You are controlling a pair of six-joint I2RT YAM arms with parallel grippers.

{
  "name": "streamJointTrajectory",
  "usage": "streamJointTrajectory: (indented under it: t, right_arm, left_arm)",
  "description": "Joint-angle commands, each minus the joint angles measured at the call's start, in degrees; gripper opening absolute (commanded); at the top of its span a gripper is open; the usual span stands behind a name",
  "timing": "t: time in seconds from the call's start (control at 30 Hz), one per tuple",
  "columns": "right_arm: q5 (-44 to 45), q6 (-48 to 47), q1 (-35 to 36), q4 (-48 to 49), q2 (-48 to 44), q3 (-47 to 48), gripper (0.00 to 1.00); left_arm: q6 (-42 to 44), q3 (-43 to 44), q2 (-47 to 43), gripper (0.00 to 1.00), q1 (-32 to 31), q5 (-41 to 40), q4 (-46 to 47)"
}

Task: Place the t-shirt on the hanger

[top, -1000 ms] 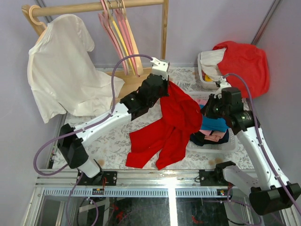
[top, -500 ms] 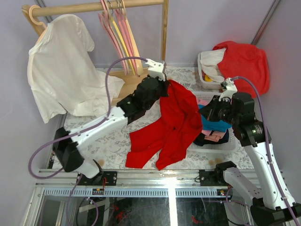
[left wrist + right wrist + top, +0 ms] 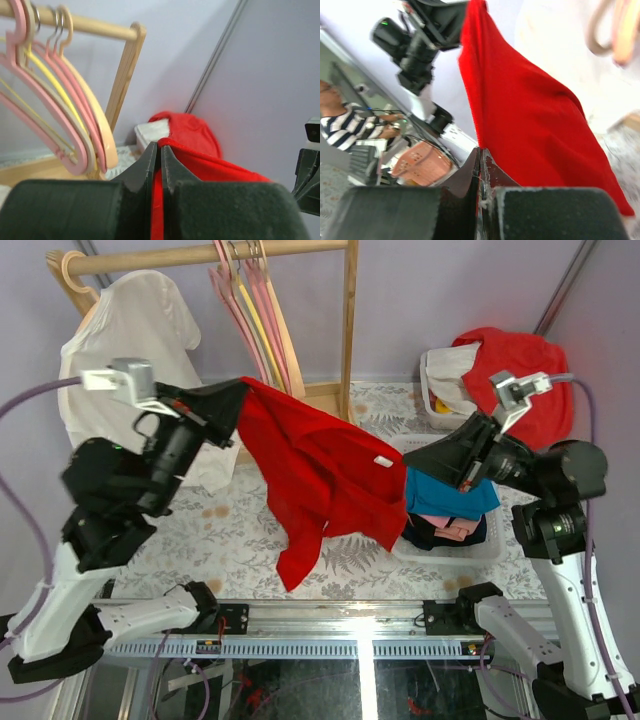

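Hanging in the air over the table [image 3: 225, 530], the t-shirt [image 3: 320, 470] is pulled out between the two arms. The left gripper [image 3: 238, 392] pinches its top left edge, with the fingers shut tight on the red cloth. The right gripper [image 3: 408, 458] pinches the right edge, fingers shut on the cloth too. The top edge runs down from left to right, and a small white label [image 3: 381, 462] shows near the right end. The bottom tip of the shirt hangs down near the front edge of the table.

The hanger [image 3: 283, 340] hangs on the wooden rail [image 3: 200, 255] with the pink and yellow ones, just behind the shirt's top left corner. The white t-shirt [image 3: 120, 340] is close beside the left arm. A tray [image 3: 490, 545] of folded clothes sits under the right gripper, and the red-orange garment [image 3: 520, 370] is heaped behind it. Open table shows under the shirt and to its left.

A second ago the shirt hung in a bunch over the table and both arms were low. Now both arms are up, the left one has swung far to the left, and the shirt is lifted and spread out.
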Motion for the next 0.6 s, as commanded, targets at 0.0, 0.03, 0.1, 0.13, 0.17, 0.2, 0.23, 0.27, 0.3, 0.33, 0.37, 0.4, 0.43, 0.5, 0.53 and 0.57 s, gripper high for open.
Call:
streamJointTrajectory:
  t: [0.0,0.03,0.1,0.13,0.17,0.2,0.23,0.27,0.3,0.33,0.37,0.4,0.43,0.5,0.53,0.57]
  right_arm:
    - [-8.5,22.3,-0.2,23.8,-1.2,4.3,0.0]
    - [-8.3,22.7,-0.2,23.5,-1.0,5.2,0.0]
    - [-7.3,20.9,-0.2,20.2,-1.2,6.3,0.0]
    - [-6.7,18.4,-0.2,15.0,-1.7,6.8,0.0]
    - [-6.1,15.3,-0.2,10.1,-2.4,7.6,0.0]
    - [-4.9,11.1,-0.2,3.4,-2.9,8.4,0.0]
    - [-3.2,5.5,-0.3,-4.3,-3.3,10.0,0.0]
    - [-0.9,0.0,-0.3,-13.3,-3.4,11.7,0.0]
    - [1.2,-5.4,-0.2,-20.9,-3.4,13.2,0.0]
    - [3.7,-11.5,-0.2,-27.4,-3.4,14.4,0.0]
    - [6.6,-15.5,-0.2,-33.5,-3.5,15.2,0.0]
    - [10.6,-19.0,-0.2,-38.0,-3.5,15.0,0.0]
    - [14.3,-21.1,-0.2,-41.7,-3.6,13.8,0.0]
    - [20.1,-23.1,-0.2,-44.8,-3.9,8.8,0.0]
    - [22.9,-23.2,-0.3,-44.8,-4.2,5.6,0.0]
    - [25.0,-23.4,-0.2,-44.4,-4.4,2.3,0.0]
  left_arm:
    - [4.8,12.6,1.0,0.0,0.8,-2.2,-4.4]
    - [5.0,15.5,2.7,0.0,0.7,-1.0,-5.4]
    - [4.8,20.9,7.5,0.0,0.8,2.0,-7.0]
    - [4.4,22.1,9.5,0.0,0.8,3.2,-7.4]
    - [3.6,22.3,11.4,0.0,0.8,4.3,-7.1]
    - [2.7,21.8,13.2,0.0,0.7,5.5,-6.2]
    - [1.5,21.2,15.0,0.0,0.8,6.3,-5.9]
    - [0.3,20.4,16.9,0.0,0.7,6.8,-5.8]
    - [-0.7,18.9,18.5,0.0,0.8,7.0,-5.3]
    - [-1.8,16.6,19.7,0.0,0.8,7.2,-4.1]
    - [-3.0,13.8,20.8,0.0,0.7,7.6,-2.5]
    - [-4.0,10.8,21.8,0.0,0.7,8.1,-0.8]
    - [-5.1,8.0,23.0,0.0,0.7,8.0,0.8]
    - [-7.1,1.4,25.0,0.0,0.7,7.1,5.5]
    - [-7.8,-1.9,25.8,0.0,0.7,6.3,8.6]
    - [-8.7,-4.9,26.7,0.0,0.7,4.8,11.5]
